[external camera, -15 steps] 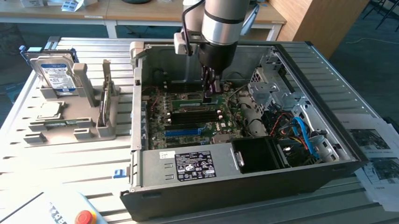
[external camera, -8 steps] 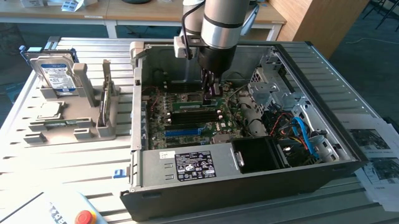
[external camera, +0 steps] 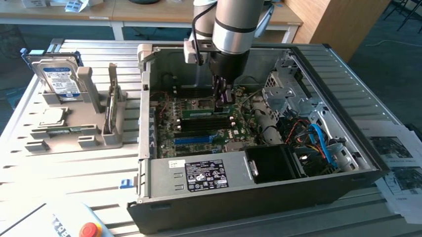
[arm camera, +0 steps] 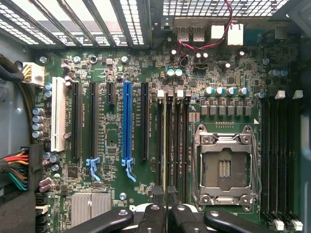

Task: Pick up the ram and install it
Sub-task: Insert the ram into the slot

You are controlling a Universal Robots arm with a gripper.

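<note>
One red stop button [external camera: 90, 229] sits nearest me on the slatted table [external camera: 66, 168]. Just past it, the power supply [external camera: 197, 175] with its black label lies across the near end of the open computer case [external camera: 264, 210].

Beyond that lies the motherboard [arm camera: 233, 73], and that is where the work is. The gripper [external camera: 221, 101] is down inside the case, over the bank of four black memory slots [arm camera: 182, 141] between the blue expansion slot [arm camera: 127, 121] and the CPU socket [arm camera: 224, 167]. Its fingers are pressed close together, with the ram [arm camera: 165, 145] pinched between them by its upper edge. In the wrist view the stick shows edge-on, a thin pale line standing along one of the slots on the blue-slot side of the bank. In the exterior view it reads as a green strip running from the fingers toward the exterior view's left.

The pick-up looks done to me, and I'd judge the seating is the step in hand. The stick is at its slot, though I cannot tell whether it has gone fully home. That step calls for the stick square to the slot and a straight, even push down. The end latches must be free to close, and a tilt could jam one end.

Farther off on the exterior view's left, well apart from the case, a hard drive [external camera: 58, 79] stands in a grey fixture [external camera: 72, 133].
</note>
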